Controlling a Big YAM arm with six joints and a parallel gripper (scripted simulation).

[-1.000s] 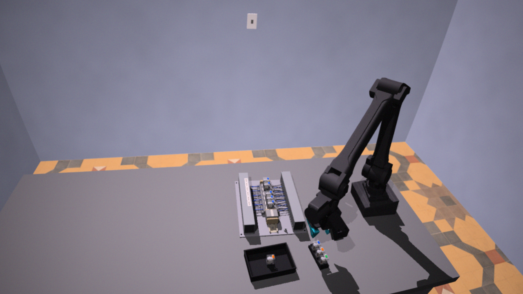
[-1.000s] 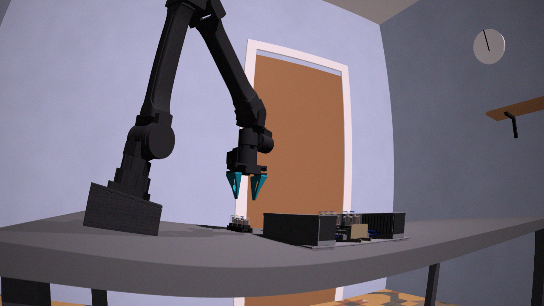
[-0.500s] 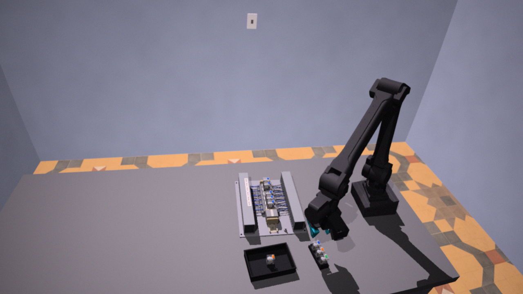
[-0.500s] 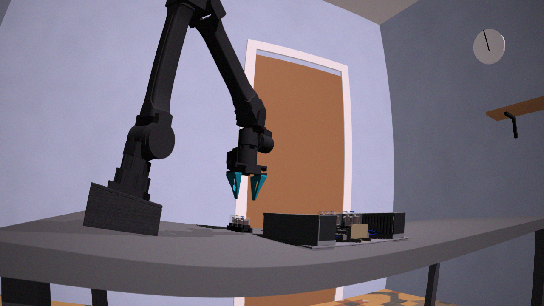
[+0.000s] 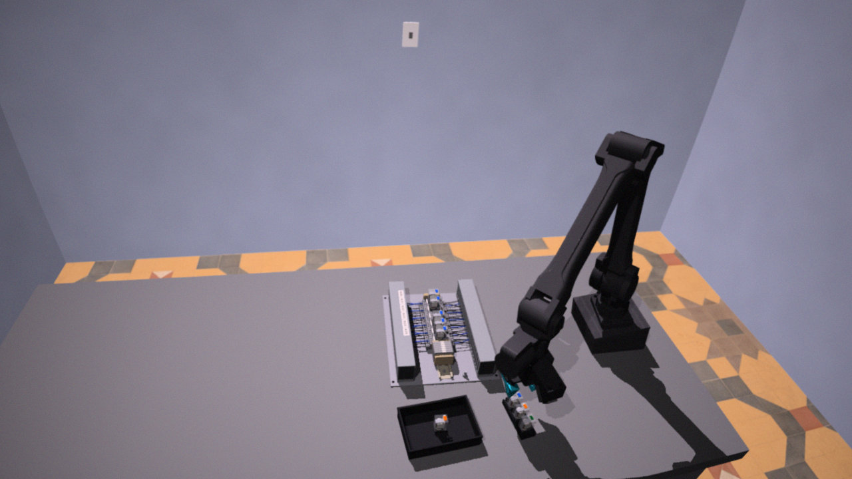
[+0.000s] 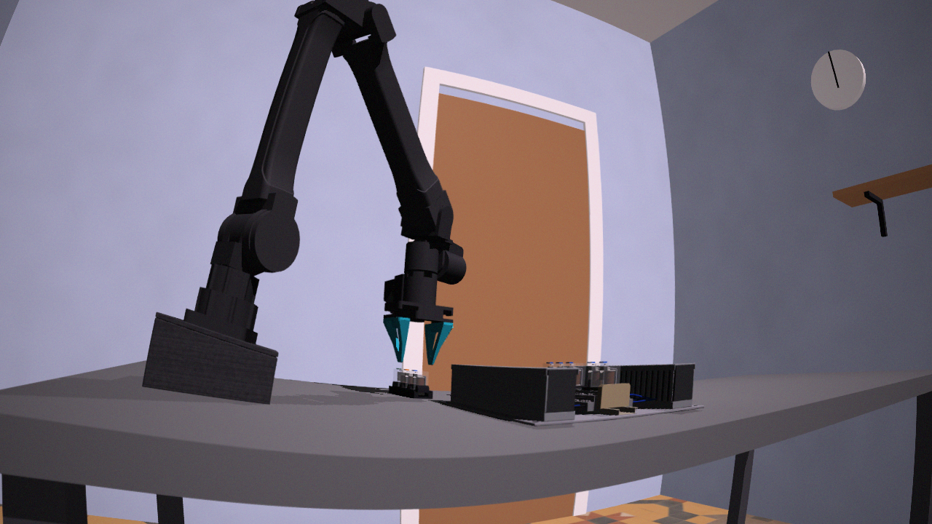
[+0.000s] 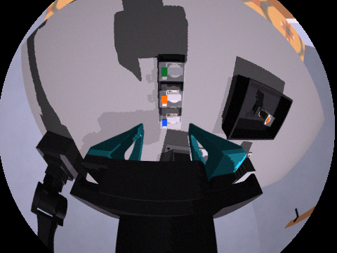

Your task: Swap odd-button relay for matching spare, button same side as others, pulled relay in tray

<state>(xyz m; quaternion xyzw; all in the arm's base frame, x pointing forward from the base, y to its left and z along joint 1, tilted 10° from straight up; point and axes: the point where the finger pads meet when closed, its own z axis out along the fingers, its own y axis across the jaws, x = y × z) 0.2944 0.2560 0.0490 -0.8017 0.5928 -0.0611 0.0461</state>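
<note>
Black rack [image 5: 518,430] [image 6: 410,392] [image 7: 171,57] upright, long axis pointing away from gripper [image 5: 522,390] [image 6: 416,362] [image 7: 166,127]

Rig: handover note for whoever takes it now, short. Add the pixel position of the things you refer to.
Pincer [image 6: 416,362] [image 7: 166,127]: open, nothing held, above the spare rack [image 5: 526,433] [image 6: 410,391] [image 7: 171,58].
Rack: blue-button spare [image 5: 516,398] [image 7: 173,120], orange-button spare [image 5: 522,410] [image 7: 173,99], green-button spare [image 5: 525,422] [image 7: 174,72], in a line; blue nearest the pincer.
Pulled relay [image 5: 440,422] [image 7: 266,117], orange button: in the tray [image 5: 403,433] [image 7: 236,109].
Relay row [image 5: 440,321]: five blue buttons visible, gap after the second from the far end.
Done: odd relay out, in tray.
Left: pick the blue spare, plug it fully into the gap, button on the same side as its neighbours, level, then let go.
</note>
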